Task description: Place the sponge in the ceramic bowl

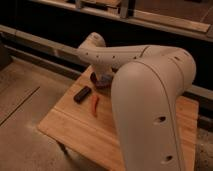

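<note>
Maroon ceramic bowl (pixel 101 82) at surface (pixel 75 131) far edge | end effector narrow, hidden behind my arm there | sponge unseen | I'd stay clear of the rim

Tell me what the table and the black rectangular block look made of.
Light rectangular table: wood, matte, visible plank lines. Black rectangular block: possibly plastic or rubber, dull; unclear. The hand is hidden behind the white arm, near the dark maroon bowl.
</note>
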You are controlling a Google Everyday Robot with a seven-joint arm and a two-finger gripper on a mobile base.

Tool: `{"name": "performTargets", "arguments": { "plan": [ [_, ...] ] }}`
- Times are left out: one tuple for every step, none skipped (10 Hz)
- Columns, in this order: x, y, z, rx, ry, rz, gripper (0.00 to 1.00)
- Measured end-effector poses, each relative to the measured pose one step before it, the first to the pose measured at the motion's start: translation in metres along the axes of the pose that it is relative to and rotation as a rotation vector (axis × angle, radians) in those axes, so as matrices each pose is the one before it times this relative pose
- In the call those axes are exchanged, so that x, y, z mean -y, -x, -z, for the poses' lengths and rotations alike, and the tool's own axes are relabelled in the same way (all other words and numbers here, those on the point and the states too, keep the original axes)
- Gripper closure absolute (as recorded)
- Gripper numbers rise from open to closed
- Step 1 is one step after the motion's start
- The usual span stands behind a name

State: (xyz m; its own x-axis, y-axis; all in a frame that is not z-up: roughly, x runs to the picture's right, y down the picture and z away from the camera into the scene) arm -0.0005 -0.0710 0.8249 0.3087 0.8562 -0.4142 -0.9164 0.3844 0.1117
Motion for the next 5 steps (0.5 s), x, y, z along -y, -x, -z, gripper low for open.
{"name": "performTargets", "arguments": {
  "plan": [
    [-0.00079, -0.00079, -0.00205, 0.00063, -0.00744, 0.00833, 0.86],
    [0.00361, -0.00238, -0.00667, -0.00545, -0.0094, 0.00178, 0.86],
    [0.00881, -0.00192, -0.00825, -0.00694, -0.01162, -0.00347, 0.86],
    [0.0066, 0.00012, -0.00609, -0.00229, -0.00339, 0.00007, 0.86],
    [0.0055, 0.0018, -0.00507, 0.00226, 0.00317, 0.00129, 0.86]
  ]
}}
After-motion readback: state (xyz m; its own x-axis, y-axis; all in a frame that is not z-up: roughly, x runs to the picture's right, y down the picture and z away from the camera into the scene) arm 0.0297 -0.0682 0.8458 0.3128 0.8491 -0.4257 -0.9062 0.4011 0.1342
